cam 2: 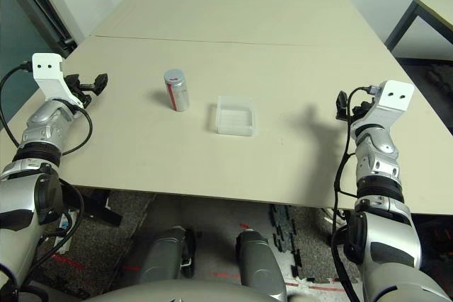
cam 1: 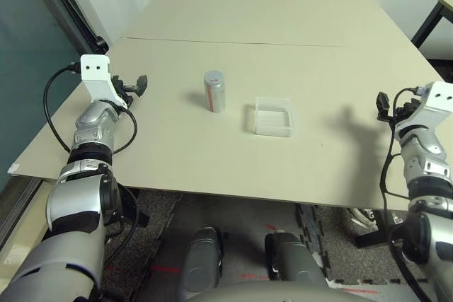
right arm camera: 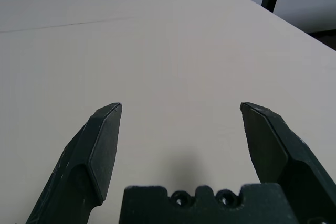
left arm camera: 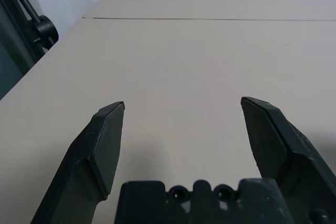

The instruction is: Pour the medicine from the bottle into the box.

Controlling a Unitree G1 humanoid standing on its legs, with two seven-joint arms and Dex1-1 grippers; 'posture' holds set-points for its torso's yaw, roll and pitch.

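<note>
Bottle (cam 1: pixel 214 90) stands upright near the middle of the surface (cam 1: pixel 297 33), untouched, with the box (cam 1: pixel 273 117) just beside it on its right and a little nearer to me; the two are apart, not touching; I judge the task not yet begun, since nothing is gripped and both arms wait out at the edges.

Going left to right: my left gripper (left arm camera: pixel 182 109) hangs over the left edge, its fingers spread wide with bare board between them; then the bottle, a small grey-silver cylinder with a grey cap and a reddish band low down, smooth and likely slick metal or foil; then the box, shallow, square, clear plastic with rounded corners, open on top and light enough, I'd guess, to slide if nudged; then my right gripper (right arm camera: pixel 181 109), well apart at the right edge, fingers likewise spread wide on nothing.

The surface is pale, matte board with a seam running across behind the bottle.

Next I'd bring one gripper in level to the bottle's side and close gently around the body; whether the cap must come off first I cannot tell.
</note>
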